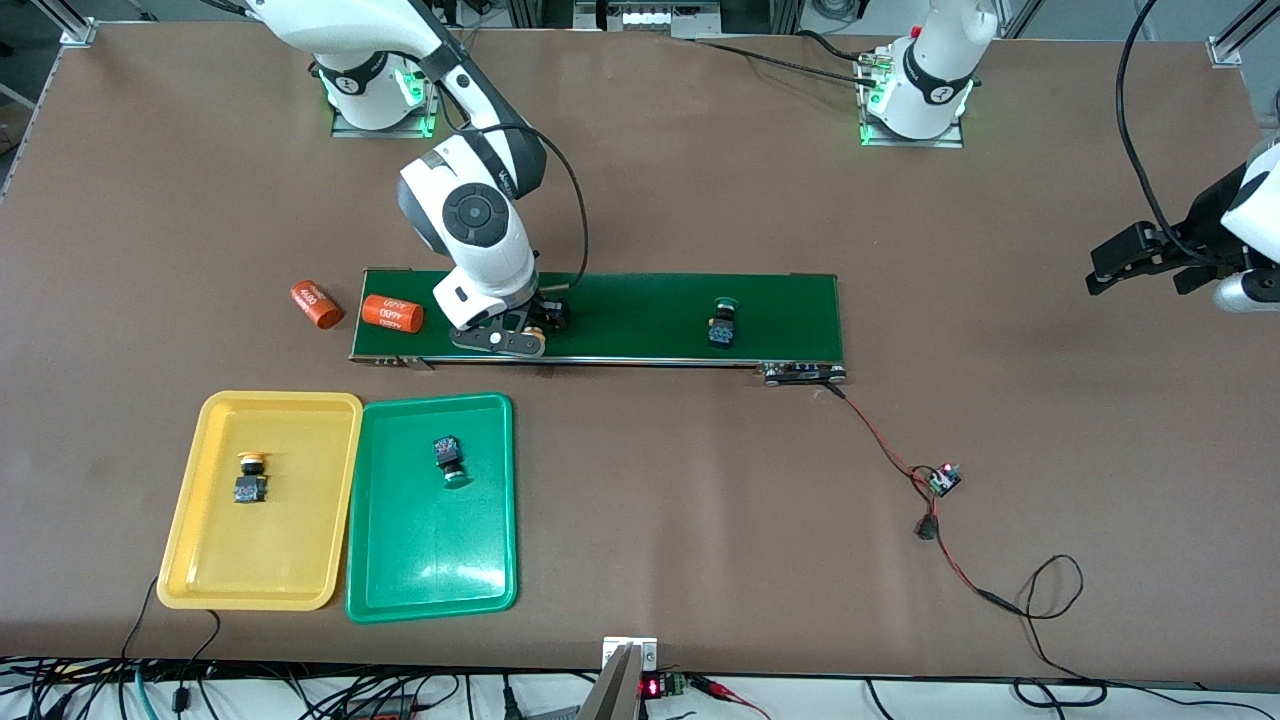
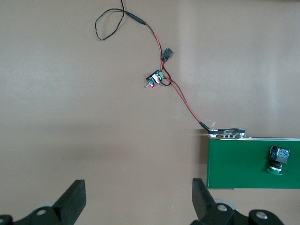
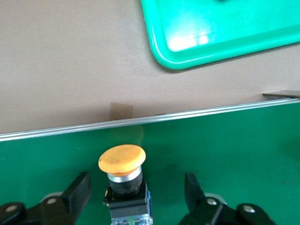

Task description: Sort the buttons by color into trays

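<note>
A long dark-green conveyor belt (image 1: 640, 318) lies on the brown table (image 1: 700, 180); one orange cylinder (image 1: 392, 313) rests on its end, another (image 1: 316, 304) just off it; red-black wires (image 1: 880, 445) run to a small circuit board (image 1: 944, 479)

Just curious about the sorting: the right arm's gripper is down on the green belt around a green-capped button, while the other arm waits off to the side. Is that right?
Not quite: the cap is yellow-orange, not green. The right wrist view shows the yellow button between the right gripper's open fingers on the conveyor belt. The left gripper does wait, open, over bare table.
</note>
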`<state>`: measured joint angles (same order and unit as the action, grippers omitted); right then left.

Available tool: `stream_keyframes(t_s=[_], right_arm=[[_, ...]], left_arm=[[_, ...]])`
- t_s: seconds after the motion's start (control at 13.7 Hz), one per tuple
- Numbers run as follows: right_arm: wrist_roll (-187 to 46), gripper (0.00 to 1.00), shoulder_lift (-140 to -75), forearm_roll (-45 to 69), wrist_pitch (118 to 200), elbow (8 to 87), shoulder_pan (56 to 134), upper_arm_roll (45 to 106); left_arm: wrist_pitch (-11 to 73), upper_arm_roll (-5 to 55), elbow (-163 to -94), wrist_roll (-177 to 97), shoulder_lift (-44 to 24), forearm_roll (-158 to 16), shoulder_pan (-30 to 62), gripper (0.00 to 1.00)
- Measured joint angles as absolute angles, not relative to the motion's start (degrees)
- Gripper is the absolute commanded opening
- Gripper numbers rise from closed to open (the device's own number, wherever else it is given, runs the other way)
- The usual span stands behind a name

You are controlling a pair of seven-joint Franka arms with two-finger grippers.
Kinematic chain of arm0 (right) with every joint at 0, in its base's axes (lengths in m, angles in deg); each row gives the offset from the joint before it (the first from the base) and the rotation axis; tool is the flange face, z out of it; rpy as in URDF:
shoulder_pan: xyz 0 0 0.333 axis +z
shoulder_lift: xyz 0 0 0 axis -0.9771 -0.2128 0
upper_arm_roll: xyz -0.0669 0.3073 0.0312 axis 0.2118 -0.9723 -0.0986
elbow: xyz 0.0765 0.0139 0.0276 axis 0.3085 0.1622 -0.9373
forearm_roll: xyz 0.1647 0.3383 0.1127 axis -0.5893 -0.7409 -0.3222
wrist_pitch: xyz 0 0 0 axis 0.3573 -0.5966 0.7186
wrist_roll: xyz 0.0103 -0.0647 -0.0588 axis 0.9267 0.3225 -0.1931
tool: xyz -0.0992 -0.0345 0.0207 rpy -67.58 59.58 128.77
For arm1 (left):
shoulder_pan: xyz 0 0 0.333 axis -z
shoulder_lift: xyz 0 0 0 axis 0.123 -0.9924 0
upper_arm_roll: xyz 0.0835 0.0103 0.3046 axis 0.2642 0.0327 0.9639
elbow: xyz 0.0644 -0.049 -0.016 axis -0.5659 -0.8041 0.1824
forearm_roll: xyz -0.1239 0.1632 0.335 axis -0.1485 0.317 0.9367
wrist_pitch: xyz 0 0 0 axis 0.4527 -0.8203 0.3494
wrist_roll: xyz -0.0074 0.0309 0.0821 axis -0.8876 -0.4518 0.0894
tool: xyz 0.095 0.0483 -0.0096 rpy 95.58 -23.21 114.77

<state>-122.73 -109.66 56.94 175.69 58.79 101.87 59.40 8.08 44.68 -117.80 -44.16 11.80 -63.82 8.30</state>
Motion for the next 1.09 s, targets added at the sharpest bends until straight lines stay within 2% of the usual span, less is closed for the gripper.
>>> stream_keyframes(t_s=[0.36, 0.51, 0.66, 0.95, 1.09], right_arm=[[-121.56, 0.87, -110.63, 56.95, 175.74, 58.52, 101.81, 60.04], [-121.44, 0.76, -110.85, 56.98, 175.76, 58.31, 101.8, 60.2], [-120.68, 0.58, -110.88, 56.99, 175.77, 58.27, 101.8, 60.38], [-120.02, 0.32, -110.89, 56.99, 175.83, 57.78, 101.77, 60.52], [-119.77, 0.29, -110.86, 57.0, 175.74, 57.35, 101.76, 60.83]], left_arm=[[8.08, 44.85, -117.8, -44.16, 11.8, -63.82, 8.19, 1.0], [8.08, 44.86, -117.8, -44.16, 11.79, -63.82, 8.19, 1.0], [8.08, 44.88, -117.8, -44.16, 11.78, -63.82, 8.18, 1.0], [8.08, 44.9, -117.8, -44.16, 11.76, -63.82, 8.18, 1.0], [8.08, 44.91, -117.81, -44.16, 11.75, -63.82, 8.18, 1.0]])
